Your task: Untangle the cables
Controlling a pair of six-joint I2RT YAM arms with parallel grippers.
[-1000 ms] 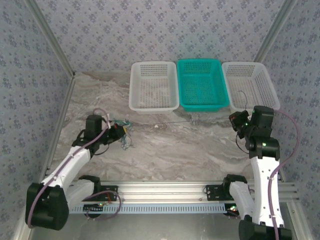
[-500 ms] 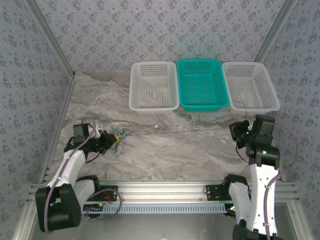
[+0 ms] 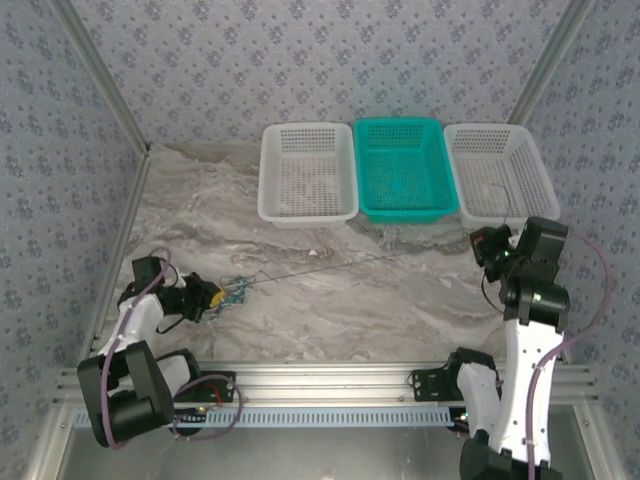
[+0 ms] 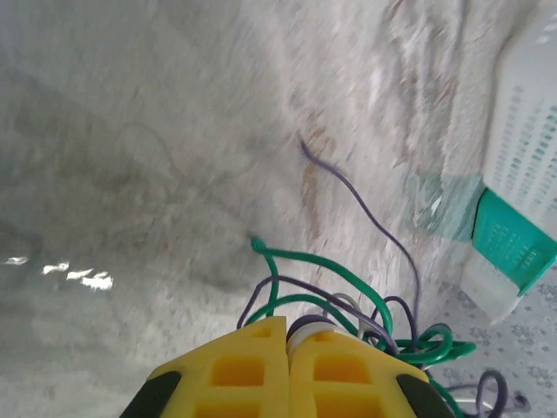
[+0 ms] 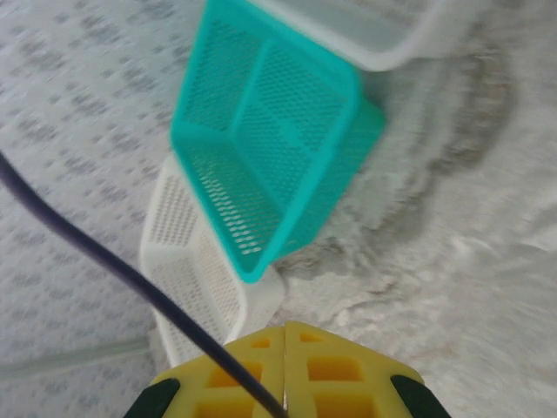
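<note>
- The left gripper sits low over the table at the near left. In the left wrist view its yellow fingers are pressed together, and they clamp the knot of cables at their tips: green loops mixed with thin purple-grey strands.
- The right gripper stands at the far right, just in front of the right white basket. In the right wrist view its jaws are closed, and the dark cable runs into the seam between them.
- From above, the dark cable crosses the table in a nearly straight line from the knot to the right gripper. We cannot tell whether it is clear of the surface.
- We judge the step in hand to be drawing one strand out of the knot, with the arms spread wide apart and the line apparently taut.
- One loose purple-grey strand trails from the knot onto the table.
- The next move calls for a firm hold on the knot while the dark cable is pulled free.
- If the knot tightens instead of releasing, we recommend slackening the line and gripping again nearer the knot.
- The left arm is folded close to its base, so we expect any further pull to come from the right side.
</note>
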